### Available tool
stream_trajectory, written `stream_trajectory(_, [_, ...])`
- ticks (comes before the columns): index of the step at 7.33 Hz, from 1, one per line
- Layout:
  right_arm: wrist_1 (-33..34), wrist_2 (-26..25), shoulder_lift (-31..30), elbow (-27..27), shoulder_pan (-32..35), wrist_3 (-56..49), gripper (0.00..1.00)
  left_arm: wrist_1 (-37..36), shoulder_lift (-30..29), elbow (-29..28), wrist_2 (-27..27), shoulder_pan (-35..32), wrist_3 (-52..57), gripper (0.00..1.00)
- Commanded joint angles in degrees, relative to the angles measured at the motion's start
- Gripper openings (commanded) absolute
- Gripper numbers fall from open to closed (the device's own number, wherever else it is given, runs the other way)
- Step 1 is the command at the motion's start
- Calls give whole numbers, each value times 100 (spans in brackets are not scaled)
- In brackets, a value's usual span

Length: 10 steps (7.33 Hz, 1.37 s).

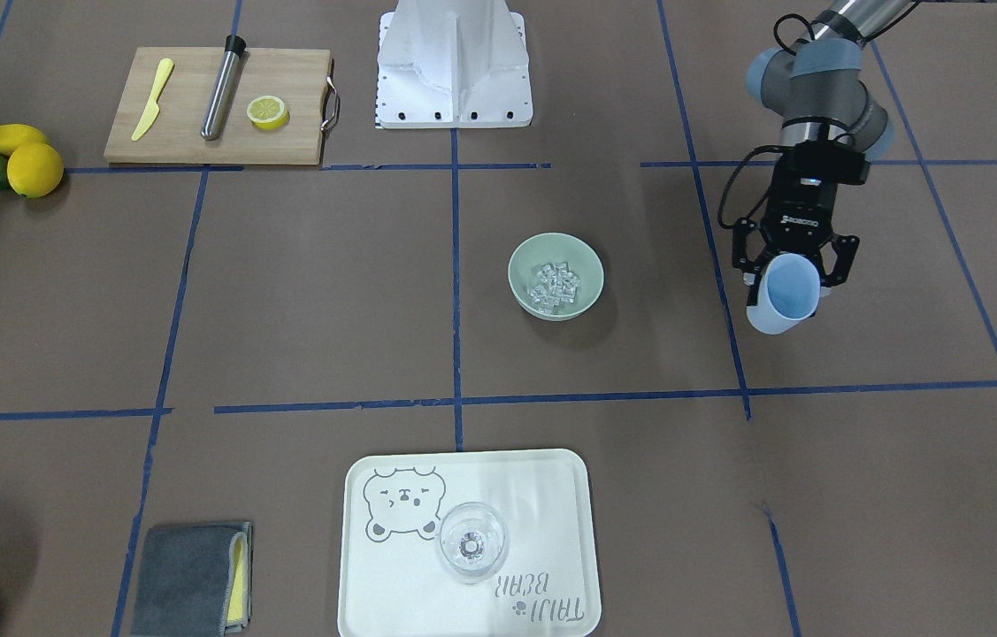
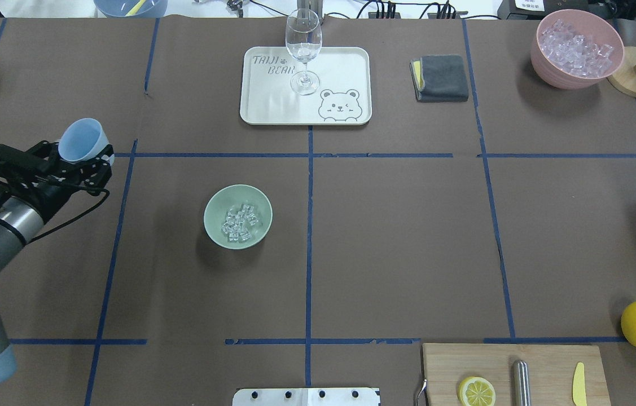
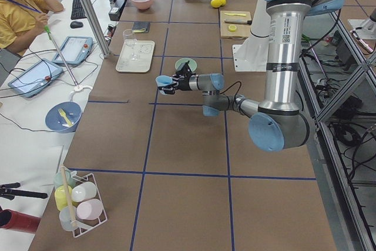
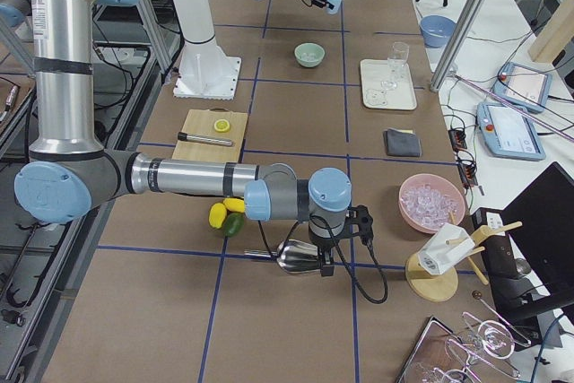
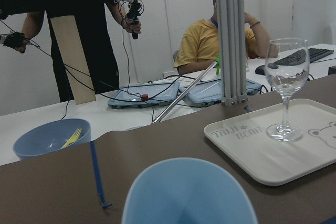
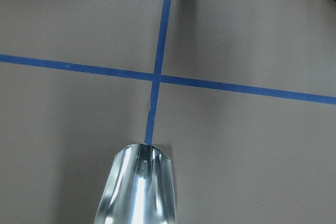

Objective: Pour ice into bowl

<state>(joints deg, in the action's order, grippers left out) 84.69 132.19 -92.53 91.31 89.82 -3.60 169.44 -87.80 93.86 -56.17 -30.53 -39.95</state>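
- Overhead exterior has the ice sitting as a little heap of clear cubes in the bottom of the bowl, so it's in there already.
- That bowl is the pale green one. It's upright on the brown table, off to the right of the left gripper's jaws and a bit closer to the robot base, well apart from them.
- The left gripper has its jaws clamped around a light blue cup. The cup is roughly upright with its mouth up, and it looks clear of the table.
- On the left wrist cam the cup's rim fills the bottom edge. Out past the jaws and to the right there's a white tray with a wine glass standing on it.
- Further right of those jaws, along the far side of the table, there's a folded grey cloth. Past it is a pink bowl piled with more clear cubes.
- The right gripper is way over at the other end, well apart from the bowl.
- A metal scoop pokes out right at the right gripper's jaws, over a cross of blue tape. The jaws are wide open, not gripping it.
- Back toward the robot base from the scoop there's a wooden cutting board with a lemon half, a yellow knife and a metal tube on it.
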Motion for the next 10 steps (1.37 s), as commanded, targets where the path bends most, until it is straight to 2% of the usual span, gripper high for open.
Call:
stream_trajectory(1, [4,0,-2,1,0,0,100,254,805,-25,-227,-251,-555,0])
stream_trajectory(3, [4,0,-2,10,0,0,100,431,984,-409,-210,-243,-1844,0])
stream_trajectory(5, [4,0,-2,63,0,9,100,818,914,-929,-140,-208,-1920,0])
stream_trajectory(7, [4,0,-2,63,0,9,100,819,870,-1114,385,-155,-2208,0])
stream_trajectory(10, [4,0,-2,80,0,9,100,766,861,-1282,607,37,-2289,0])
